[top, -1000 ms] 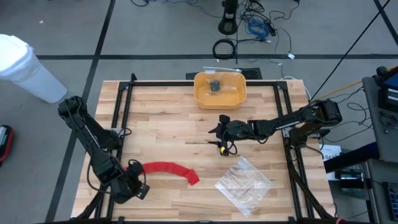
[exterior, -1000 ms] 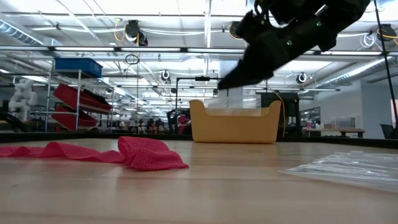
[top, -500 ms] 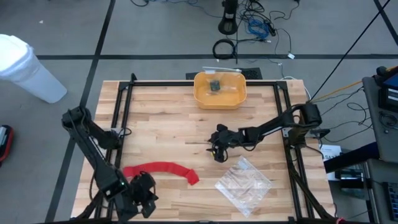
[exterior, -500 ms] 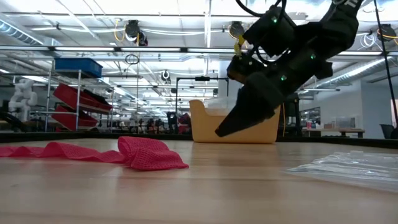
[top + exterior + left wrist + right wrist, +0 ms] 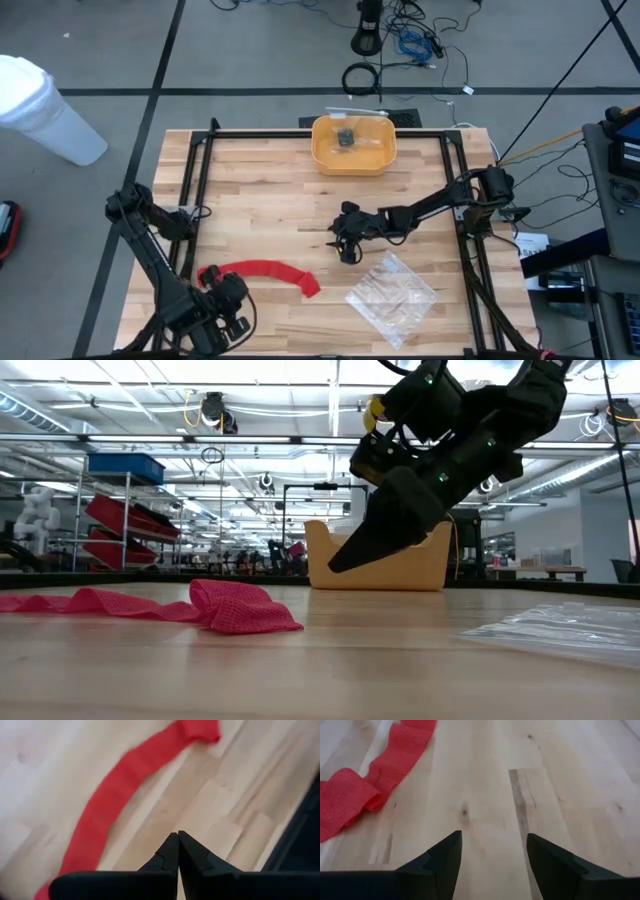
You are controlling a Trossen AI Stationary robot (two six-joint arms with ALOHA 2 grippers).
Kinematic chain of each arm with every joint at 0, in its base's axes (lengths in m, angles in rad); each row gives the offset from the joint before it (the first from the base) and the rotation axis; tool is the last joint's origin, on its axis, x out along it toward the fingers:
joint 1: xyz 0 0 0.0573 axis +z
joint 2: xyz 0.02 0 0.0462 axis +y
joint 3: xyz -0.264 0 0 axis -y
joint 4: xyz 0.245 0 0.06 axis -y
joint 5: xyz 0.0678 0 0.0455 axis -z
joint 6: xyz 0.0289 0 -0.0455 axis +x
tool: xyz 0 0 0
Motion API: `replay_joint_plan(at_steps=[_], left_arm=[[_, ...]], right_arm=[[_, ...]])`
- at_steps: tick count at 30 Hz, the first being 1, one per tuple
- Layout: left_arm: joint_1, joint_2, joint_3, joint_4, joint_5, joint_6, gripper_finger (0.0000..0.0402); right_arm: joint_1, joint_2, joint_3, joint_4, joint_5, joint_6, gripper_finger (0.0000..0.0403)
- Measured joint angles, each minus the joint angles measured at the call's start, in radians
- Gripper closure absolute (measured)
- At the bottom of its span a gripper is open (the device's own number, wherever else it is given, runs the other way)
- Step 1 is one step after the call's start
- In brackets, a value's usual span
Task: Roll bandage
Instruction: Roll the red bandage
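The bandage (image 5: 262, 272) lies unrolled on the table (image 5: 290, 190) toward seven o'clock, one end bunched. The right pincer (image 5: 343, 250) has come down near the middle, fingers wide apart and empty, aimed at bare wood. The left pincer (image 5: 228, 300), pressed together, has withdrawn just beside the strip's other end. Rolling hasn't begun.

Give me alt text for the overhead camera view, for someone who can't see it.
Seen from above, a red bandage lies unrolled on a wooden table, with the shut left gripper at its near-left end and the open right gripper above bare wood mid-table. A clear plastic bag lies right of the bandage, and a yellow tub sits at the far edge.
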Motion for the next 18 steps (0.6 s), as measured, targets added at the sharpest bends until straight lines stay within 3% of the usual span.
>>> replay_joint_plan(at_steps=[8,14,18], left_arm=[[-0.015,0.006,0.0,-0.01,0.268,-0.128,0.0393],[-0.055,0.006,0.0,-0.102,0.288,-0.231,0.0389],[-0.075,0.02,0.0,-0.146,0.289,-0.248,0.0357]], right_arm=[[0.0,0.0,0.0,-0.003,0.0,-0.051,0.0193],[0.0,0.0,0.0,0.011,0.001,-0.087,0.0193],[-0.003,-0.001,0.0,0.011,0.001,-0.099,0.0193]])
